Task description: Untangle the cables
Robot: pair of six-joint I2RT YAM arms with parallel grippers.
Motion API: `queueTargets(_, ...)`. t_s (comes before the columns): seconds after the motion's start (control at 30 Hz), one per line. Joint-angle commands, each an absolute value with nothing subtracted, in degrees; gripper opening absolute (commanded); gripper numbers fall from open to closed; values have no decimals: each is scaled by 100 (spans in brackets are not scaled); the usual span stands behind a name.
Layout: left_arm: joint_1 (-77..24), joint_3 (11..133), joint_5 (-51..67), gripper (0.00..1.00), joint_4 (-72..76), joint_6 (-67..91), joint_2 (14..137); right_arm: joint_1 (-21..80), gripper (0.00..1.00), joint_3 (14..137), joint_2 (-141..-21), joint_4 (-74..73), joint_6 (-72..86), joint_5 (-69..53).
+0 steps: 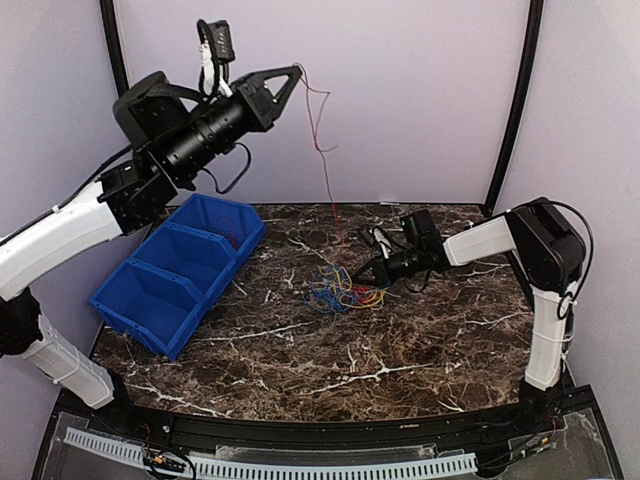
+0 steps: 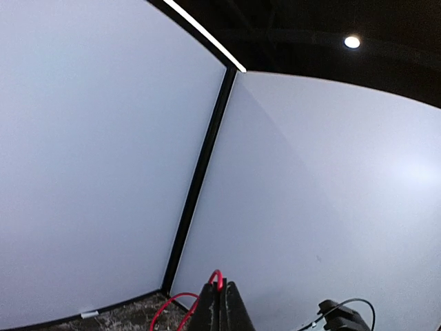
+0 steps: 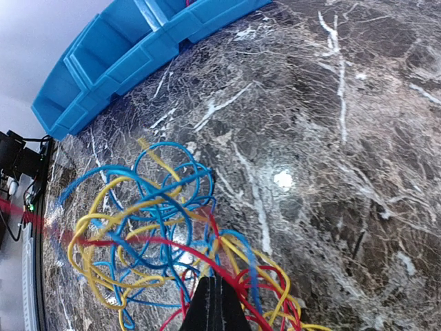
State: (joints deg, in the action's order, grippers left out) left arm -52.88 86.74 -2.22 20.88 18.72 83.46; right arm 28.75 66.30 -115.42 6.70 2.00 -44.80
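Note:
A tangle of cables (image 1: 338, 290), blue, yellow and red, lies on the marble table (image 1: 300, 350) near its middle. My left gripper (image 1: 297, 70) is raised high at the back left and is shut on the red cable (image 1: 322, 140), which hangs from it down into the tangle. In the left wrist view the red cable (image 2: 216, 277) loops out of the closed tips of the left gripper (image 2: 222, 286). My right gripper (image 1: 365, 275) sits low at the tangle's right edge. In its wrist view, the right gripper (image 3: 220, 284) is shut among the blue loops (image 3: 165, 179), yellow loops (image 3: 110, 214) and a red strand (image 3: 172, 252); a pinched strand cannot be made out.
A blue bin (image 1: 180, 265) with compartments stands on the table's left side, seen as well in the right wrist view as the blue bin (image 3: 138, 48) at top left. White walls with black corner posts (image 1: 515, 110) close in the back.

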Motion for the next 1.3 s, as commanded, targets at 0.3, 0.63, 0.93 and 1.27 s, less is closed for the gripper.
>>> queueTargets(0.3,-5300,9132,-1042,0,1466,880,7482,2217,0,6618,-11659,379,208,-4111)
queueTargets(0.63,-5305,8326,-848,0,873,1407,7603,2110,14,6928,-10737,-690,-962,-4639)
queueTargets(0.93,-5305,7092,-287,0,1406,1773,7536,2390,65,7347,-9894,-1396,-1578,-4671)
queueTargets(1.27,-5301,6709,-686,0,1459,1490,7078,3292,77,8322,-10994,-2151,-2533,-4452)
